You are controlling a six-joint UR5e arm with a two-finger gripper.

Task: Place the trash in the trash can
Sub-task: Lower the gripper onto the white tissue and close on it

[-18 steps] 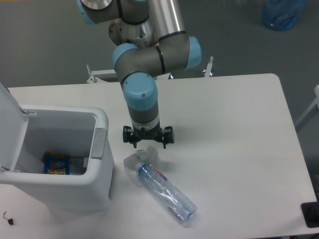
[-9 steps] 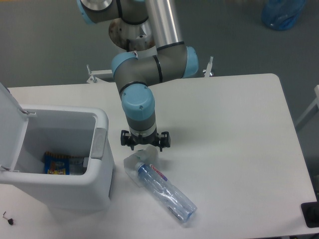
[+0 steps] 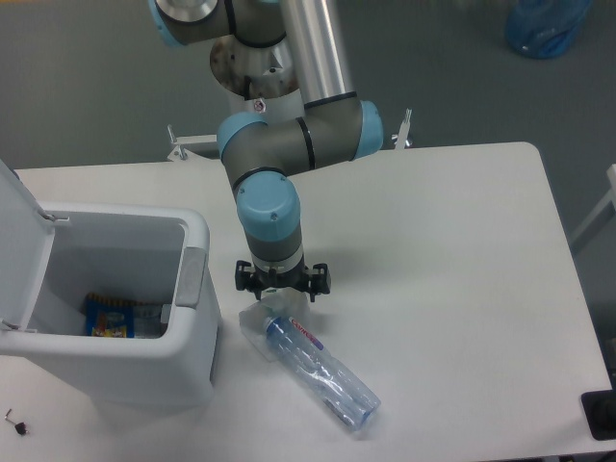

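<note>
The clear plastic bottle [image 3: 322, 373] with a red-lettered white label lies on its side on the white table, pointing toward the front right. A whitish translucent scrap [image 3: 254, 319] sits at its upper-left end, touching it. My gripper [image 3: 283, 292] points straight down right over the scrap's far edge, its fingers spread and open, their tips visible on either side below the wrist. The white trash can [image 3: 197, 289] stands to the left, lid [image 3: 13, 236] swung up.
A blue and yellow snack packet [image 3: 108, 318] lies at the bottom of the trash can. The table's front edge runs close below the bottle. A blue bag [image 3: 545, 27] sits on the floor at the far right.
My gripper has shifted slightly left and come down closer over the scrap, now covering part of it. The bottle and trash can have not moved.
</note>
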